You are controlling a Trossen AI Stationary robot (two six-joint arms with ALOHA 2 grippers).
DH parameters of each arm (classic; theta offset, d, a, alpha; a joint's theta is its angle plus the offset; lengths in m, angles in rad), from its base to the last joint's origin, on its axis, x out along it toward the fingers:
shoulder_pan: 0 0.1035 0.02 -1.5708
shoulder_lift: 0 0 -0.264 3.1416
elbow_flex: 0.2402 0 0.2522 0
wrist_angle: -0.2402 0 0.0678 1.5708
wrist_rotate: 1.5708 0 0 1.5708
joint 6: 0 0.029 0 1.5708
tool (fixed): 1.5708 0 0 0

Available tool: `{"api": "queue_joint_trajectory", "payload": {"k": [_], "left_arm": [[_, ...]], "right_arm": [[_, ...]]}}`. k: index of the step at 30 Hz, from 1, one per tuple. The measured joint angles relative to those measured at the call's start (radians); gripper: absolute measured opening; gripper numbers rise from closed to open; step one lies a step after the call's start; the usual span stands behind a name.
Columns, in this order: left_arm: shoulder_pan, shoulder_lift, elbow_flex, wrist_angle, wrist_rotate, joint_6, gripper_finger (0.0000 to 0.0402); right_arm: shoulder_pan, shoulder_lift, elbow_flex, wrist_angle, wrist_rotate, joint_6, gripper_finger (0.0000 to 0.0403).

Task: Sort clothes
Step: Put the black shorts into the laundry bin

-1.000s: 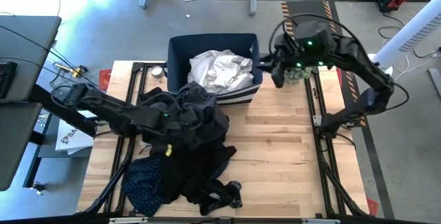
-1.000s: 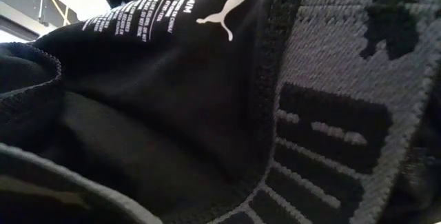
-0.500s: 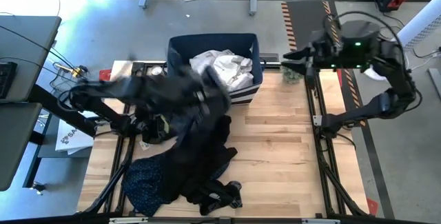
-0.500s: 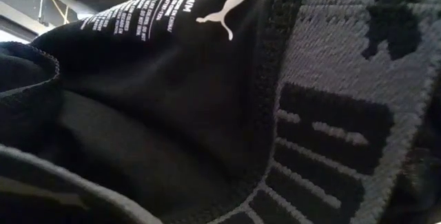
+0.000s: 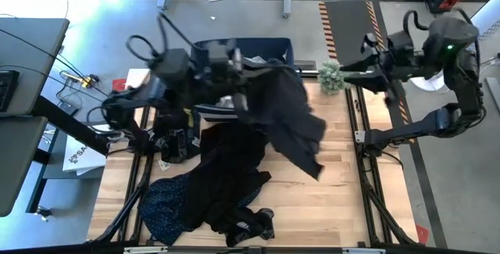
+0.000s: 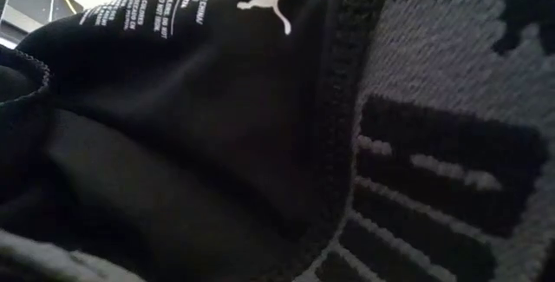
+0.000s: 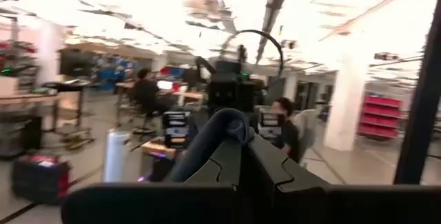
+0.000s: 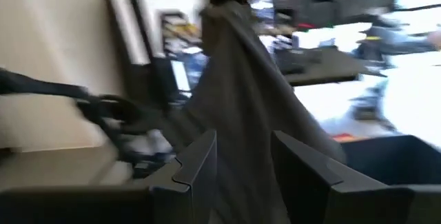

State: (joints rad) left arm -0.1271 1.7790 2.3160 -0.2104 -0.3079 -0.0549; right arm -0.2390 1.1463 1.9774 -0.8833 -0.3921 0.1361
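Item: black garment (image 5: 285, 121), soft, limp knit, hanging in long folds from the left gripper (image 5: 234, 90), which is clenched on its upper edge above the navy bin (image 5: 273, 48). Long axis runs down and rightward over the wooden table (image 5: 328, 176). Remaining clothes (image 5: 211, 195), dark and crumpled, lie heaped below. Right gripper (image 5: 383, 74) waits well apart beyond the table's edge, jaws parted, empty.

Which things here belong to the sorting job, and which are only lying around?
For the job:
- black fabric garment, lifted by the shut left hand
- pile of dark clothes on the table
- navy fabric bin

Lying around:
- small green plant
- white printed sheet
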Motion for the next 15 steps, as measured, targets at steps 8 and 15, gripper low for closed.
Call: {"api": "queue_joint_trajectory", "payload": {"k": [8, 15], "left_arm": [[0.029, 0.085, 0.033, 0.043, 0.089, 0.001, 0.0001], [0.050, 0.082, 0.033, 0.004, 0.089, -0.021, 0.0001]], "right_arm": [[0.029, 0.054, 0.000, -0.004, -0.088, 0.011, 0.0152], [0.090, 0.135, 0.000, -0.092, -0.075, -0.067, 0.0260]]}}
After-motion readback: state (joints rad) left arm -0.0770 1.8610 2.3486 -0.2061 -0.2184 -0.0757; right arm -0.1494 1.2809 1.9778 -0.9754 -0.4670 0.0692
